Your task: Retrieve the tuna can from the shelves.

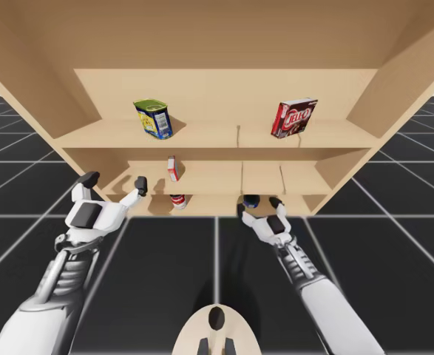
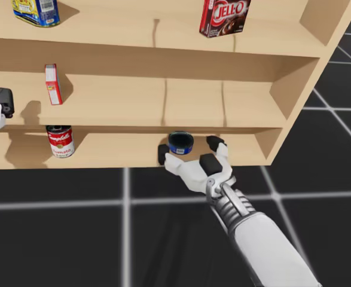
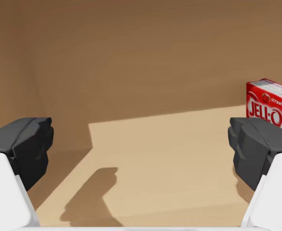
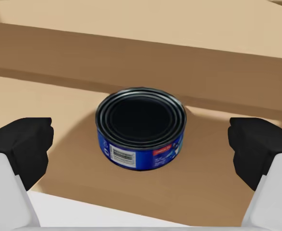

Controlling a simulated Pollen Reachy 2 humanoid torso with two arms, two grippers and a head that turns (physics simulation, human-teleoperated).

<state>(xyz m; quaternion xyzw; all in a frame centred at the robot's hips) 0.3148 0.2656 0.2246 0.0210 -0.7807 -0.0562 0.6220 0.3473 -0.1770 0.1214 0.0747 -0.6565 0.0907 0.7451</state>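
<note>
Right hand (image 4: 141, 149) released, spread wide; tuna can (image 4: 141, 126) at its 12 o'clock, just ahead, untouched, on lowest shelf (image 4: 205, 180).

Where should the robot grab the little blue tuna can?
By its curved blue side wall, coming straight in from the front. The tuna can stands upright and low on the bottom shelf, with the middle shelf close over it, so a top grab looks blocked. My right hand is open and lined up with it.
</note>
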